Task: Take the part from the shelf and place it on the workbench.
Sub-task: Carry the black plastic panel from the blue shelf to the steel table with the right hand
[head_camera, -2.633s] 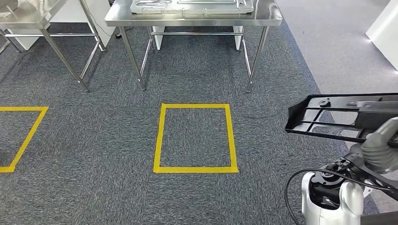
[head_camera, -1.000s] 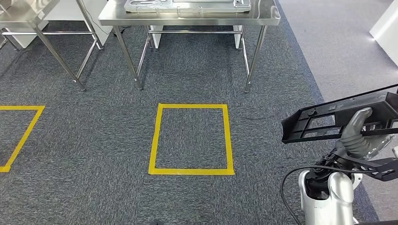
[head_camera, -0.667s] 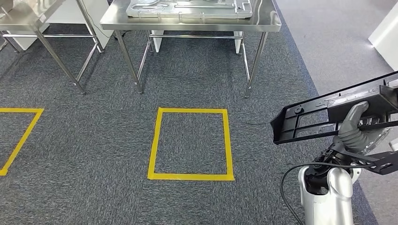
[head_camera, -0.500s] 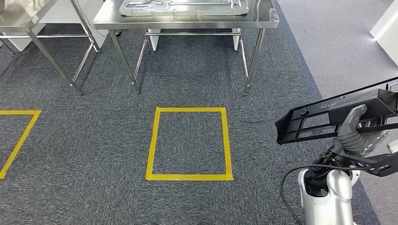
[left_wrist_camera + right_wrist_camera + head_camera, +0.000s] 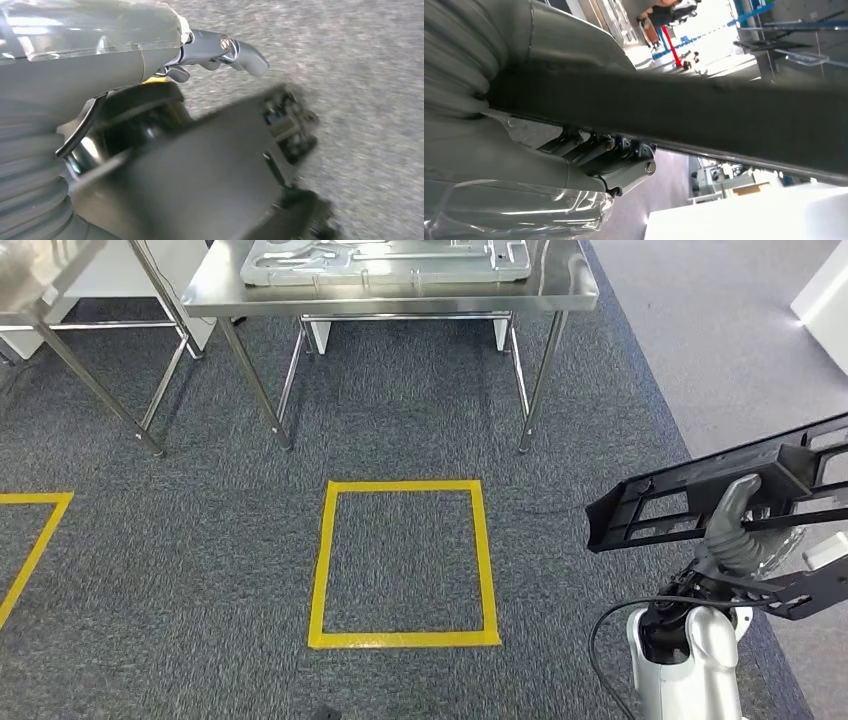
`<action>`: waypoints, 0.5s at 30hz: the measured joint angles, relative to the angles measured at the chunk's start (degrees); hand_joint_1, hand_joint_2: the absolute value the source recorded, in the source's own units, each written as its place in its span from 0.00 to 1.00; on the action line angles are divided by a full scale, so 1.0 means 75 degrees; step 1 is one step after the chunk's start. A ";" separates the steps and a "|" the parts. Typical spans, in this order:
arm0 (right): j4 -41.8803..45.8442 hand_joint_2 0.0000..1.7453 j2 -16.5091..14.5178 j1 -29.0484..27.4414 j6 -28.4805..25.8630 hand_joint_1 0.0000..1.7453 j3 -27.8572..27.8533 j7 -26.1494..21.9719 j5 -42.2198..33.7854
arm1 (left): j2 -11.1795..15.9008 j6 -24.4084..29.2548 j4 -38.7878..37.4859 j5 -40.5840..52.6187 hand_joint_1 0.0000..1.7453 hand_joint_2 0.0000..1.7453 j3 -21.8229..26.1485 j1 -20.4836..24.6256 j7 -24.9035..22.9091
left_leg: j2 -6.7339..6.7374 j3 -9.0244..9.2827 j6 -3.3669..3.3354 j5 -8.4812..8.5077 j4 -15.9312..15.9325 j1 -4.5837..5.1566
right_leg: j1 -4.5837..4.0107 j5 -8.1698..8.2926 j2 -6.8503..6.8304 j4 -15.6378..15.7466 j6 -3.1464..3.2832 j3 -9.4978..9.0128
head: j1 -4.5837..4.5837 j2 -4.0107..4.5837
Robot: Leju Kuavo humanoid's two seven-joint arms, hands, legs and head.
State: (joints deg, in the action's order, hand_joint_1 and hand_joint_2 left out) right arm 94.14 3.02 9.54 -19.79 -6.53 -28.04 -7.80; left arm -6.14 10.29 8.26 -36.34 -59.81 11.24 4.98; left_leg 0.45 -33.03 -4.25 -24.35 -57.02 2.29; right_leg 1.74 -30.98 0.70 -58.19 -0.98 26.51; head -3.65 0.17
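Unlabelled black part (image 5: pixel 700 495) in right hand (image 5: pixel 735 530)

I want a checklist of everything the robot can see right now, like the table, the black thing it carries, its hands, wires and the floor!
Surface: steel workbench ahead, a grey moulded tray lying on it.
Job's things: black frame part carried at the robot's right side, off the bench, tilted.
Clutter: a thin cable seen on the carpet.
Hands: right hand grips the part, thumb over its edge; left hand holds nothing, fingers partly curled, over the floor.
Cables: black cable loops beside the right arm; a thin one lies on the carpet.
Surroundings: yellow tape square on grey carpet; second steel table on the left.
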 joint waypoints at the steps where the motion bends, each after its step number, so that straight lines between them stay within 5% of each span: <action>1: 0.0001 1.00 -0.0009 0.0013 0.0004 1.00 0.0002 -0.0014 0.0020 | 0.0005 0.0002 0.0001 -0.0022 0.00 1.00 -0.0001 -0.0036 -0.0012 | 0.0000 0.0246 -0.0020 -0.0094 0.0278 -0.0041 | -0.0007 0.0068 -0.0012 -0.0242 -0.0027 0.0127 | 0.0001 0.0000; 3: -0.0009 1.00 -0.0012 0.0038 0.0018 1.00 0.0004 -0.0034 0.0063 | 0.0007 0.0001 0.0004 -0.0054 0.00 1.00 -0.0001 -0.0136 -0.0023 | -0.0016 0.0631 0.0032 -0.0215 0.0591 -0.0121 | -0.0006 0.0012 -0.0030 -0.1047 -0.0054 0.0678 | 0.0001 0.0000; 5: -0.0045 1.00 -0.0013 0.0046 0.0033 1.00 0.0007 -0.0035 0.0081 | -0.0017 0.0001 0.0006 -0.0068 0.00 1.00 -0.0001 -0.0212 -0.0022 | -0.0057 0.0910 0.0090 -0.0384 0.0673 -0.0169 | 0.0007 -0.0325 -0.0039 -0.1723 -0.0129 0.1353 | 0.0000 0.0000; 7: -0.0080 1.00 -0.0015 0.0046 0.0036 1.00 0.0008 -0.0032 0.0082 | -0.0034 0.0010 0.0007 -0.0074 0.00 1.00 -0.0001 -0.0266 -0.0020 | -0.0091 0.1224 0.0175 -0.0623 0.0680 -0.0225 | 0.0039 -0.0509 -0.0059 -0.1721 -0.0230 0.1750 | 0.0000 0.0000; 8: -0.0093 1.00 -0.0015 0.0047 0.0036 1.00 0.0008 -0.0032 0.0083 | -0.0036 0.0016 0.0007 -0.0078 0.00 1.00 -0.0001 -0.0286 -0.0020 | -0.0102 0.1408 0.0225 -0.0762 0.0680 -0.0258 | 0.0057 -0.0384 -0.0077 -0.1442 -0.0278 0.1810 | 0.0000 0.0000; 10: -0.0138 1.00 -0.0015 0.0041 0.0038 1.00 0.0007 -0.0031 0.0084 | -0.0040 0.0030 0.0004 -0.0082 0.00 1.00 -0.0001 -0.0324 -0.0020 | -0.0099 0.1759 0.0334 -0.1087 0.0655 -0.0298 | 0.0090 0.0523 -0.0177 -0.0605 -0.0331 0.1793 | 0.0000 0.0000; 12: -0.0212 1.00 -0.0017 0.0036 0.0038 1.00 0.0010 -0.0012 0.0082 | -0.0039 0.0047 0.0000 -0.0083 0.00 1.00 -0.0001 -0.0331 -0.0023 | -0.0075 0.1971 0.0444 -0.1374 0.0653 -0.0293 | 0.0066 0.1218 -0.0258 -0.0176 -0.0203 0.1771 | 0.0004 0.0000; 13: -0.0237 1.00 -0.0020 0.0030 0.0032 1.00 0.0007 -0.0002 0.0083 | -0.0037 0.0055 0.0000 -0.0083 0.00 1.00 -0.0001 -0.0323 -0.0024 | -0.0060 0.2053 0.0501 -0.1442 0.0638 -0.0286 | 0.0047 0.1295 -0.0257 -0.0165 -0.0111 0.1773 | 0.0004 0.0000; 15: -0.0227 1.00 -0.0024 0.0052 0.0020 1.00 -0.0001 0.0005 0.0092 | -0.0035 0.0068 0.0007 -0.0082 0.00 1.00 -0.0003 -0.0284 -0.0024 | -0.0041 0.2058 0.0588 -0.1371 0.0401 -0.0291 | 0.0035 0.1095 -0.0168 -0.0205 0.0029 0.1653 | 0.0001 0.0000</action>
State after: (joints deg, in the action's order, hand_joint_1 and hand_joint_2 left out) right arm 92.43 2.84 9.93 -19.64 -6.54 -28.00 -7.11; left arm -6.40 10.80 8.31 -36.95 -59.83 9.11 4.80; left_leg 0.14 -17.59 0.16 -34.63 -54.01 0.10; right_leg 2.00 -22.77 -0.56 -59.73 -0.76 38.91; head -3.64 0.17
